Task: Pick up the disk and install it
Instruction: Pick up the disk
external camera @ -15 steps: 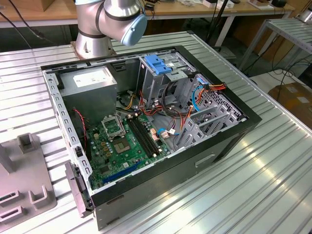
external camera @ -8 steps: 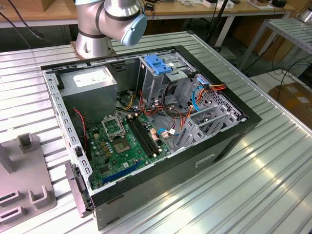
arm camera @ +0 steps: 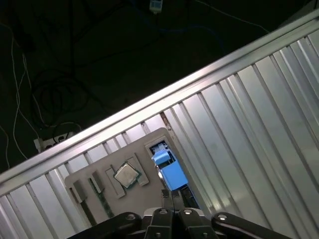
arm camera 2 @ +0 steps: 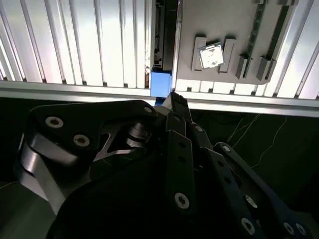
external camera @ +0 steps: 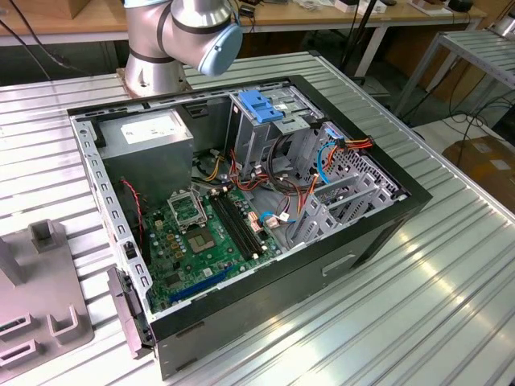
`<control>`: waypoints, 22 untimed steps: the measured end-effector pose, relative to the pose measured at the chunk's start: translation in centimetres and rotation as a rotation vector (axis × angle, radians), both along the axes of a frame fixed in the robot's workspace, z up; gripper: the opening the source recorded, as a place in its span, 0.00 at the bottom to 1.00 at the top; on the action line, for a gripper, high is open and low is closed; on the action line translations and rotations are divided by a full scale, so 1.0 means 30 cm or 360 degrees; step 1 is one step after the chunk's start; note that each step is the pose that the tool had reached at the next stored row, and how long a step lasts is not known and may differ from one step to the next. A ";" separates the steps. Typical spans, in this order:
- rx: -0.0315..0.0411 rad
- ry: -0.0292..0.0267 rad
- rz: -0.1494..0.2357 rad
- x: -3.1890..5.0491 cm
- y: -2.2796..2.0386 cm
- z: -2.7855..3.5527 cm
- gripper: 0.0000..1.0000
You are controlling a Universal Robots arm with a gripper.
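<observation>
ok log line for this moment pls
claw: at blue end of disk | disk: in tray slot | case: open

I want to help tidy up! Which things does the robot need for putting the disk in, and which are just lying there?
Needed: the disk, standing in the grey holder; the gripper just by it; the open computer case.

Just lying about: the square chip and memory sticks on the same holder.
</observation>
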State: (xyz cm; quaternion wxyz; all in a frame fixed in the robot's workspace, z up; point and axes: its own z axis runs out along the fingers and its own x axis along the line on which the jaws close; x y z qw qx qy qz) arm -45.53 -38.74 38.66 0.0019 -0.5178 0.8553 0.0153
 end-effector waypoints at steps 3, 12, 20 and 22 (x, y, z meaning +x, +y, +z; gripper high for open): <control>0.0000 -0.00005 0.0064 0.000 0.002 -0.005 0.10; -0.0027 -0.00803 0.0262 -0.001 0.007 -0.025 0.10; -0.0022 -0.00830 0.0496 -0.001 0.007 -0.039 0.10; -0.0021 -0.00840 0.0530 -0.001 0.007 -0.042 0.10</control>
